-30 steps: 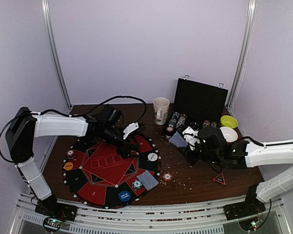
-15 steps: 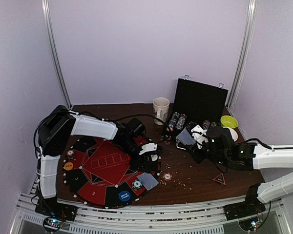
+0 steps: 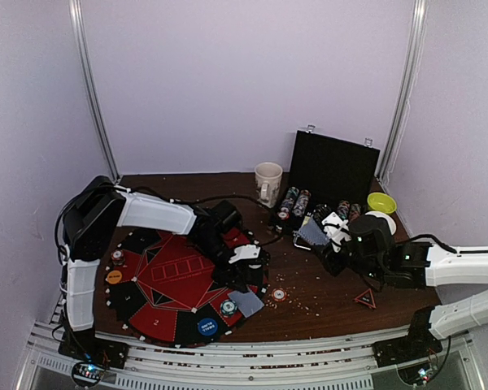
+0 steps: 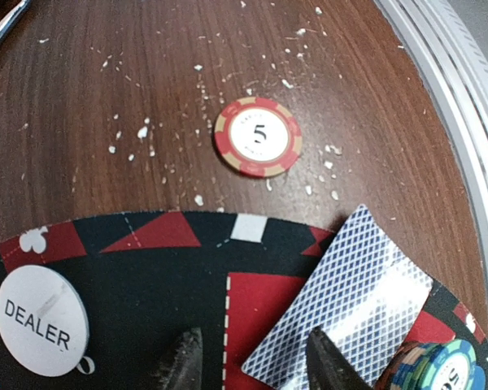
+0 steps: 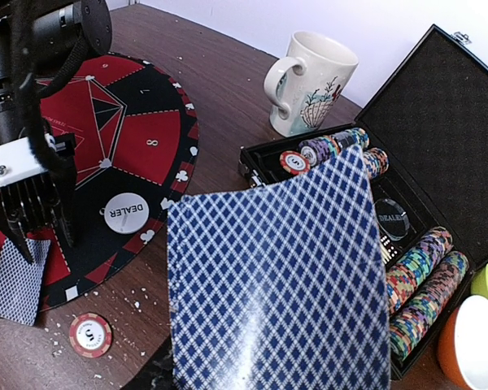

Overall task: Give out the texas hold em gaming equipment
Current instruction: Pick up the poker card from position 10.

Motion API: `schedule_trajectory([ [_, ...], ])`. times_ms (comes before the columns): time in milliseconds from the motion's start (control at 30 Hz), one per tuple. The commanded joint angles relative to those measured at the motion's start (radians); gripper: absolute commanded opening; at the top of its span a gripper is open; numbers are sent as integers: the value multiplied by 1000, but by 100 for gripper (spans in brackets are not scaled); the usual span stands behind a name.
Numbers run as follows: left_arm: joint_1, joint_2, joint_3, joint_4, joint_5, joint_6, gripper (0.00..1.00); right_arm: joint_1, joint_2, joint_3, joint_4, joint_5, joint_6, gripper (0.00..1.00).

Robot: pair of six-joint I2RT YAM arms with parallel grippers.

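One thin, glossy card [image 4: 342, 313] lay flat on the round mat [image 4: 130, 268], lower centre of the top view, under the left gripper [image 4: 252, 361], its jaws apart; a pinch there might skid it rather than lift it; at right, the right gripper [image 3: 325, 236] clamped a second card [image 5: 276, 276], diamond-backed, tilted up.

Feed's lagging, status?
Left jaws open over blue diamond-backed card on round red-black mat. Right jaws shut on second such card. Striped chip stack crowds first.
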Motion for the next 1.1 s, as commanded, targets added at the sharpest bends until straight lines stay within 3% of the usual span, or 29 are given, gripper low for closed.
schedule_trajectory([
  [0,-18,-16,-14,-46,-15,11,41,-6,-2,14,-5,27,-18,48],
  [300,-26,-30,-29,-46,-29,27,19,-6,-3,19,-4,38,-41,48],
  [400,-27,-44,-21,-45,-27,34,1,-6,-2,22,-9,42,-45,48],
  [1067,-26,-266,-69,124,48,-14,0,-8,-6,37,-17,38,-64,48],
])
